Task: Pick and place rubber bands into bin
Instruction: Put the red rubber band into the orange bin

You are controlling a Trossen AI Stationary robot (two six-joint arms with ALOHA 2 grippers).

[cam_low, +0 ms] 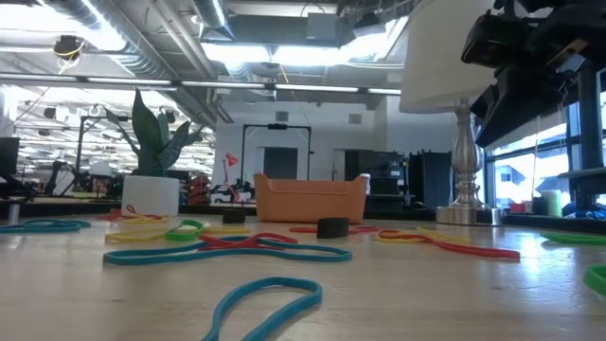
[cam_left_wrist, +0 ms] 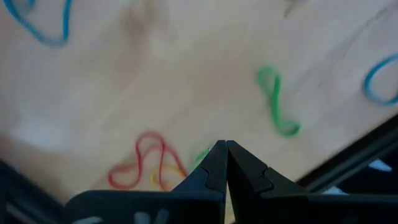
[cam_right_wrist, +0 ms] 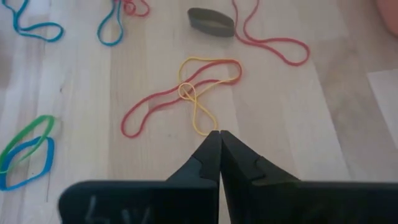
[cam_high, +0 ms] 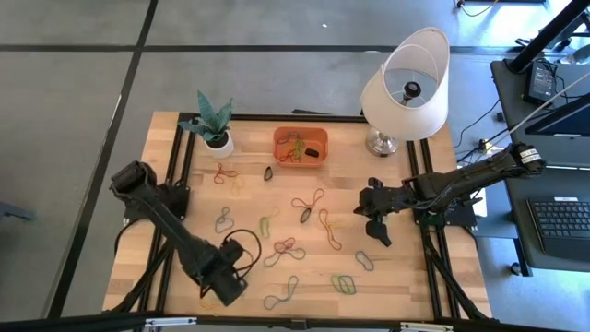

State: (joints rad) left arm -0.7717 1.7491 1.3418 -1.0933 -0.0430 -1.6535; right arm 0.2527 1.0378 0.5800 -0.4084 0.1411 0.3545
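Note:
Many coloured rubber bands (cam_high: pixel 309 200) lie flat and scattered over the wooden table. The orange bin (cam_high: pixel 300 146) stands at the far middle with several bands in it. My left gripper (cam_high: pixel 229 281) is shut, points down near the table's near left and hangs above a red band (cam_left_wrist: pixel 140 165) and a green band (cam_left_wrist: pixel 277 102). My right gripper (cam_high: pixel 373 221) is shut and slants down at the right, above a crossed red and yellow pair of bands (cam_right_wrist: pixel 186 93). Neither holds a band.
A white plant pot (cam_high: pixel 218 140) stands left of the bin and a lamp (cam_high: pixel 406 88) right of it. A black band (cam_high: pixel 268 172) lies in front of the bin. Black frame rails (cam_high: pixel 429 240) run along the table's sides.

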